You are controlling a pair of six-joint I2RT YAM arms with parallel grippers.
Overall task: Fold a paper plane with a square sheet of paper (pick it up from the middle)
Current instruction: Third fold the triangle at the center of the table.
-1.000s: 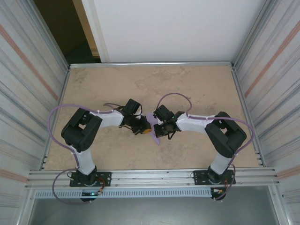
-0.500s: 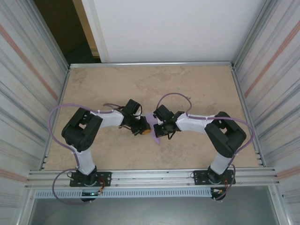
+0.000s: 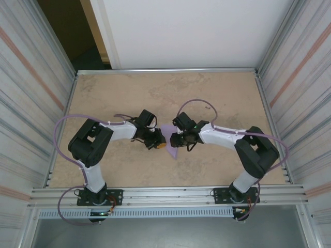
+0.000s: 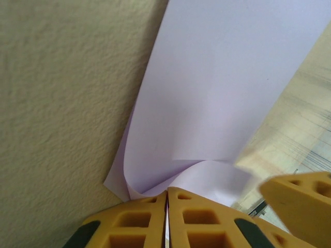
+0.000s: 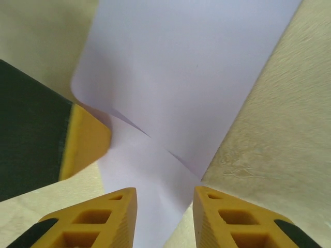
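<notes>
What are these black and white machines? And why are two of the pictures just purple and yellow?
They are two robot arms, bolted at the near edge of a table. One picture comes from a camera high above that looks down on both arms. The other two come from small cameras on the arms' wrists, so you see the yellow fingers very close up. The purple thing is a square sheet of paper, bent and curled between the arms. The left fingers are shut and pinch the paper. The right fingers are open, with the paper below them; they do not seem to squeeze it.
</notes>
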